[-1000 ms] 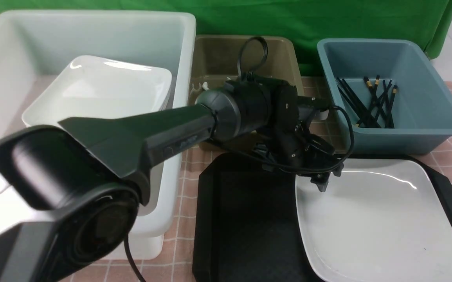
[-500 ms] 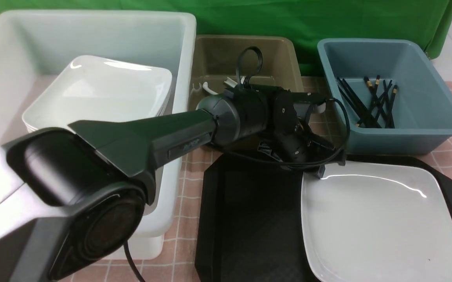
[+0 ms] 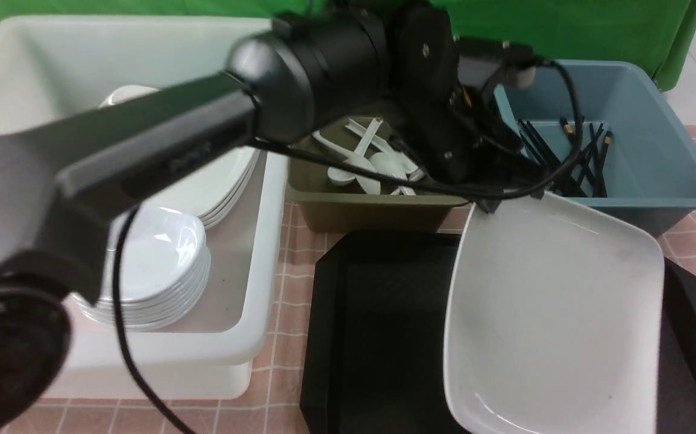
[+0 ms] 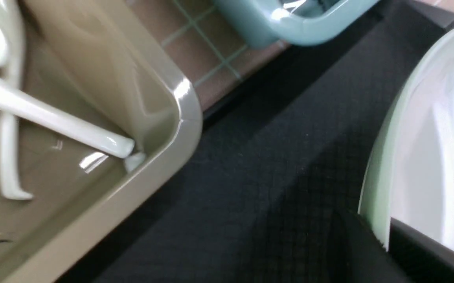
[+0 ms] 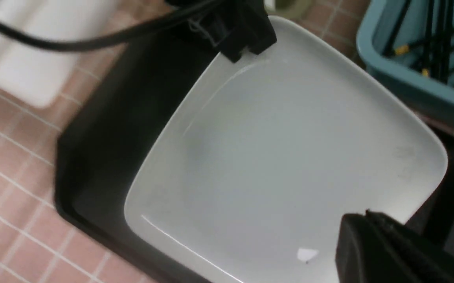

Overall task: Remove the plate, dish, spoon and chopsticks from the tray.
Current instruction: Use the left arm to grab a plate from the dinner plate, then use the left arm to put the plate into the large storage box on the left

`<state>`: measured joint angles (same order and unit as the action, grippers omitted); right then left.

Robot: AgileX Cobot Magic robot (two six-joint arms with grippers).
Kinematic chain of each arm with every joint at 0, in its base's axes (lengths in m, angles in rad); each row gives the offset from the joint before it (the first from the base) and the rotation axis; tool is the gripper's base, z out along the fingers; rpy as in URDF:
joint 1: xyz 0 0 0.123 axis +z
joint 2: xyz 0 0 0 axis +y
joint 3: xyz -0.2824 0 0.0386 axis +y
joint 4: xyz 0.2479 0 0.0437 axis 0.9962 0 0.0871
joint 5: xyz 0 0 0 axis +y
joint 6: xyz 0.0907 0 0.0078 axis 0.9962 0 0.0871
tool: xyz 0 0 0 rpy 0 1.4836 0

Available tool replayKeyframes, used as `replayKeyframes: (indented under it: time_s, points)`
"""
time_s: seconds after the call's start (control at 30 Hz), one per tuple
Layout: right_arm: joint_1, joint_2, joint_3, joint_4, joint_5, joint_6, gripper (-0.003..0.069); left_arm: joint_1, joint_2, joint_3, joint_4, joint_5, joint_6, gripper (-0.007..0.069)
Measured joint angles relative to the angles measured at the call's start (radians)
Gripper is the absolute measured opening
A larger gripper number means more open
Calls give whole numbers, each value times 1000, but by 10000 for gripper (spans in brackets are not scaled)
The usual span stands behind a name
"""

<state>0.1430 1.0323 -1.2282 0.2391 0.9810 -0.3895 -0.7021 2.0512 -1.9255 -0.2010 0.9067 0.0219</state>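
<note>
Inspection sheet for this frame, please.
Surface: pink checked cloth; black tray on it.
Job's things: plate tilted, far corner raised off tray; nothing else seen on tray.
Clutter: white tub with stacked plates and dishes; olive tub with spoons; blue tub with chopsticks.
Grippers: left gripper shut on plate's corner; right gripper shut, high above and clear of plate.
Cables: black cable crosses in front of white tub.
Surroundings: green backdrop.

A white tub, an olive tub and a blue tub stand side by side on pink checked cloth. A green backdrop hangs behind.
</note>
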Motion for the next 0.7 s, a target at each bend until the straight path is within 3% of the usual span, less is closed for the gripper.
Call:
replayKeyframes:
  time_s: [0.37, 0.5, 0.7]
  points:
    - [0, 0, -98, 115, 25, -48, 30, 32, -157, 6, 72, 44, 23, 10]
    - [0, 0, -102, 186, 18, -97, 30, 126, -240, 6, 39, 51, 27, 11]
    - [0, 5, -102, 332, -12, -207, 30, 325, -326, -6, -157, 67, 101, 11]
